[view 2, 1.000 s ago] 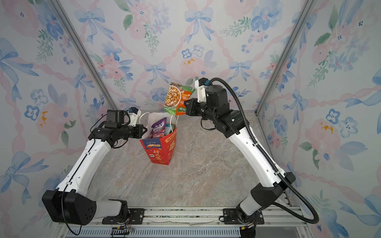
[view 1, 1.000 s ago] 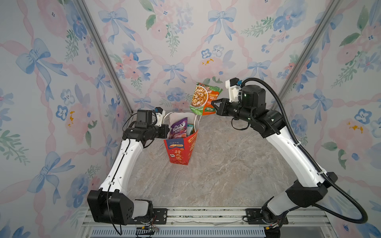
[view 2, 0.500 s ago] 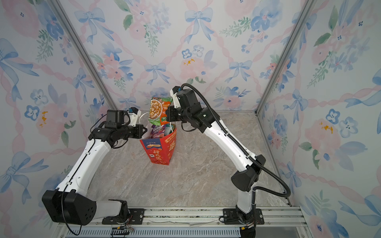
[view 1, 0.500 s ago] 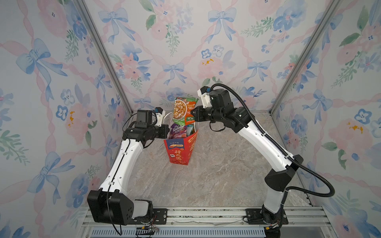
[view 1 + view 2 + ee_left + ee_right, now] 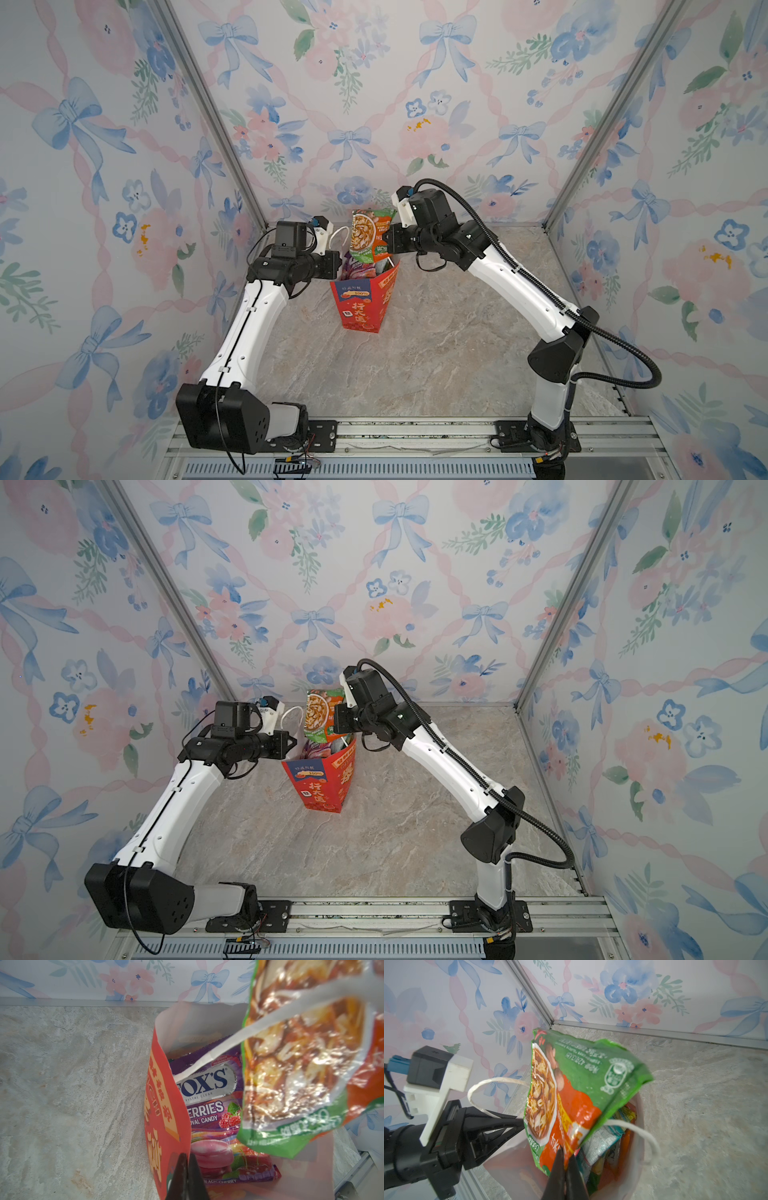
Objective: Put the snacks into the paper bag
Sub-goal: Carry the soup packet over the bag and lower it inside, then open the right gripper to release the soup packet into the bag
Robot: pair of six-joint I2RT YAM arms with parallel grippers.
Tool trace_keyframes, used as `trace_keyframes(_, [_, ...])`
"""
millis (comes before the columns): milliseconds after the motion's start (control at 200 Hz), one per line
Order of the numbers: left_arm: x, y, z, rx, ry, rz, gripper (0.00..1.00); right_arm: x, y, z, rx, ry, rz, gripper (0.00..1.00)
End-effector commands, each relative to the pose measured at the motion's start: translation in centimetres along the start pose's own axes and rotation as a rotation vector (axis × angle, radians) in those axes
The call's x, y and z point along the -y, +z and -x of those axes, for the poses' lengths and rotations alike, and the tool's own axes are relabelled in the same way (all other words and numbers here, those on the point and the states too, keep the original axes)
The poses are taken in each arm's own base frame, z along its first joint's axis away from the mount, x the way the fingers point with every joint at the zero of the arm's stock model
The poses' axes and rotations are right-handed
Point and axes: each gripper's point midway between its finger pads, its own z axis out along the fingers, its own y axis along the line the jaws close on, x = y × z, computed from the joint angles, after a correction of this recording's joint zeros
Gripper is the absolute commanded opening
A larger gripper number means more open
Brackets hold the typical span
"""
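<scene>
The red-orange paper bag [image 5: 360, 308] [image 5: 319, 786] stands upright at the back middle of the table. My left gripper [image 5: 338, 264] [image 5: 293, 742] [image 5: 187, 1155] is shut on the bag's left wall [image 5: 164, 1105] at the rim. My right gripper [image 5: 386, 245] [image 5: 336, 723] [image 5: 564, 1153] is shut on an orange-green snack packet [image 5: 368, 237] [image 5: 319, 717] [image 5: 581, 1088] [image 5: 301, 1064]. The packet hangs upright with its lower end at the bag's mouth. Inside lie a purple FOX'S packet [image 5: 207, 1093], teal packets [image 5: 602, 1142] and other snacks.
Two white cord handles [image 5: 648, 1136] [image 5: 270, 1022] arch over the bag's mouth beside the packet. Floral walls close in the marble table [image 5: 436, 353] on three sides, with a metal rail [image 5: 415, 432] along the front edge.
My right arm has carried the orange-green packet leftward and down, from high at the bag's right to its mouth. The left gripper and the bag have stayed put.
</scene>
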Motion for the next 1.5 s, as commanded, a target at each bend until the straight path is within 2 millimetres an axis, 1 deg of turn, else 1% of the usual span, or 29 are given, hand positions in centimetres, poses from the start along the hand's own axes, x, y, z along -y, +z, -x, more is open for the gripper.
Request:
trace_keyframes(0, [0.5, -0.9, 0.4, 0.024, 0.026, -0.019, 0.0, -1.2, 0.8, -1.4, -0.031, -0.018, 0.014, 0.0])
trace_keyframes(60, [0.5, -0.9, 0.4, 0.025, 0.027, -0.017, 0.0, -1.9, 0.5, -1.2, -0.024, -0.023, 0.026, 0.0])
trace_keyframes(285, [0.3, -0.9, 0.2, 0.024, 0.026, -0.014, 0.0, -4.2, -1.8, 0.2, 0.036, -0.036, 0.075, 0.0])
trace_keyframes(345, [0.3, -0.9, 0.2, 0.024, 0.026, -0.014, 0.0, -4.5, -2.0, 0.4, 0.045, -0.042, 0.077, 0.0])
trace_keyframes(475, [0.5, -1.1, 0.2, 0.026, 0.028, -0.018, 0.0, -4.5, -1.4, 0.5, 0.04, -0.039, 0.075, 0.0])
trace_keyframes(610, [0.4, -1.2, 0.2, 0.03, 0.03, -0.013, 0.0, -3.9, 0.0, -0.2, 0.015, -0.039, 0.053, 0.0])
trace_keyframes(735, [0.3, -1.3, 0.1, 0.032, 0.031, -0.011, 0.0, -2.8, 1.3, -1.1, -0.015, -0.027, 0.028, 0.0])
trace_keyframes(955, [0.2, -1.2, 0.0, 0.028, 0.028, -0.009, 0.0, -0.2, 2.2, -1.8, -0.022, 0.023, -0.017, 0.0])
trace_keyframes(985, [0.2, -1.2, 0.1, 0.029, 0.03, -0.008, 0.0, 0.1, 2.2, -1.8, -0.021, 0.03, -0.022, 0.04])
trace_keyframes(1030, [0.2, -1.2, 0.0, 0.026, 0.029, -0.009, 0.0, 0.4, 2.1, -2.0, -0.022, 0.034, -0.026, 0.15])
trace_keyframes(1075, [0.1, -1.2, 0.1, 0.028, 0.03, -0.006, 0.0, 0.5, 1.8, -1.9, -0.017, 0.034, -0.027, 0.33])
trace_keyframes(1115, [0.1, -1.2, 0.1, 0.029, 0.031, -0.004, 0.0, 0.3, 1.3, -1.5, -0.004, 0.029, -0.025, 0.47])
trace_keyframes(1150, [0.0, -1.2, 0.1, 0.029, 0.031, -0.002, 0.0, 0.1, 0.8, -1.3, 0.007, 0.022, -0.019, 0.55])
trace_keyframes(1175, [0.0, -1.2, 0.1, 0.03, 0.031, 0.0, 0.0, 0.0, 0.4, -1.0, 0.016, 0.019, -0.019, 0.59])
trace_keyframes(1245, [-0.1, -1.1, 0.1, 0.027, 0.029, 0.0, 0.0, -0.3, -0.6, -0.3, 0.043, 0.007, -0.017, 0.64])
trace_keyframes(1335, [-0.1, -1.1, 0.1, 0.027, 0.03, -0.001, 0.0, -0.8, -2.1, 0.5, 0.071, -0.008, -0.008, 0.65])
trace_keyframes(1495, [-0.1, -1.2, 0.2, 0.029, 0.026, -0.001, 0.0, -1.4, -4.4, 0.9, 0.097, -0.03, 0.007, 0.69])
